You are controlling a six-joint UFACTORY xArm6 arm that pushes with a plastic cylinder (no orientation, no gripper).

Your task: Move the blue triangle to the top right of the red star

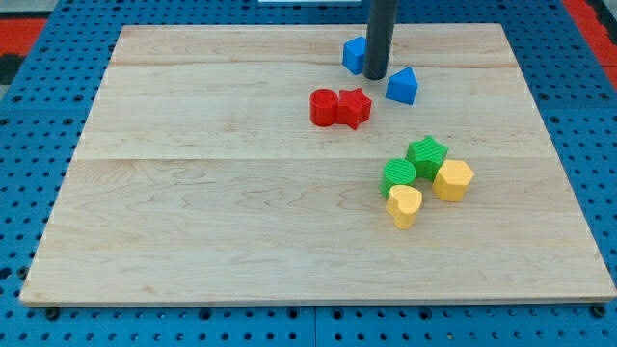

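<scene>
The blue triangle (pixel 402 86) sits near the top edge of the desk (pixel 193 222), a bit right of the middle. Its pointy end faces up toward the top edge, so its long way runs top to bottom. It is up and to the right of the red star (pixel 354 107).

My tip (pixel 375 76) is a dark round rod with no fingers to open or close. It stands just left of the blue triangle, between it and another blue block (pixel 354 54).

A red round block (pixel 324 107) touches the star's left side.

The desk is pale wood with long stripes.
</scene>
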